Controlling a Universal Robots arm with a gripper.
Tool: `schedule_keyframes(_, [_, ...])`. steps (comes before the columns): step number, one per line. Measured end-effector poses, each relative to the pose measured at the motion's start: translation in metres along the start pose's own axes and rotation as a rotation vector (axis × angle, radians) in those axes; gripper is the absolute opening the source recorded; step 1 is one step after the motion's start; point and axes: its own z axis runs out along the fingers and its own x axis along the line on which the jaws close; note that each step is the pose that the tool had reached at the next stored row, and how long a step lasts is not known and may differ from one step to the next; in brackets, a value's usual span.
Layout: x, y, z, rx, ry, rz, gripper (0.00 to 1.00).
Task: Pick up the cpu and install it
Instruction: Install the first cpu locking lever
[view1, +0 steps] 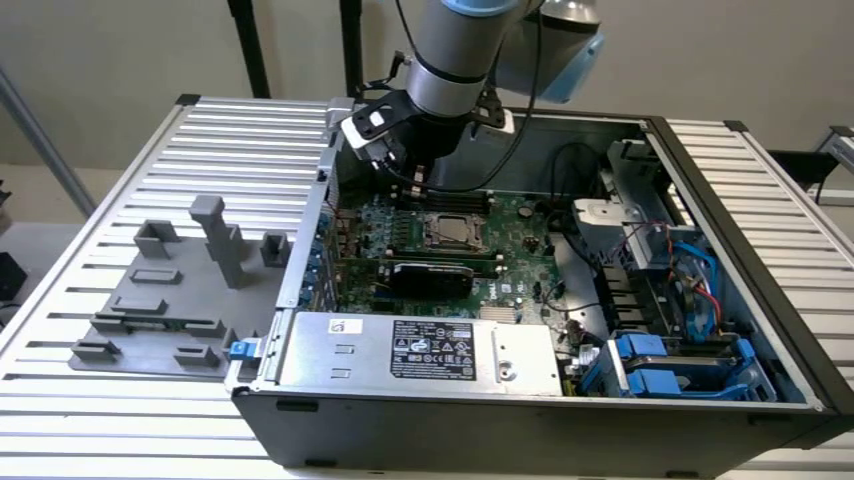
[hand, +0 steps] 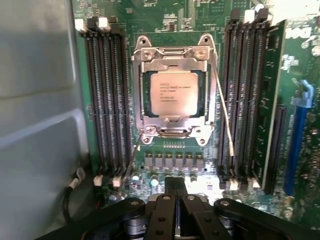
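At the exterior view's left a grey jig (view1: 167, 300) sits on the counter (view1: 134, 410), just beside the case (view1: 534, 430). Inside, the gripper (hand: 176, 186) hangs closed and empty above the board (hand: 165, 20), near the cpu (hand: 174, 93), which lies in its socket frame (hand: 172, 52). A skewed descent could, I judge, snag the 2 wire levers (hand: 226, 125).
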Motion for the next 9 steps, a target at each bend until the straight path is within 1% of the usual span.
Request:
schedule_keyframes(1, [0.0000, -0.0003, 0.0001, -0.0001, 0.0137, 0.003, 0.11])
schedule_keyframes(2, [0.0000, -0.0006, 0.0002, 0.0000, 0.0256, 0.007, 0.11])
schedule_keyframes(3, [0.0000, -0.0007, 0.0002, -0.0007, 0.0344, 0.014, 0.11])
schedule_keyframes(4, [0.0000, -0.0007, 0.0002, -0.0015, 0.0414, 0.022, 0.11])
schedule_keyframes(5, [0.0000, -0.0008, 0.0002, -0.0028, 0.0458, 0.033, 0.11])
schedule_keyframes(9, [-0.0001, -0.0011, 0.0006, -0.0069, 0.0553, 0.076, 0.11])
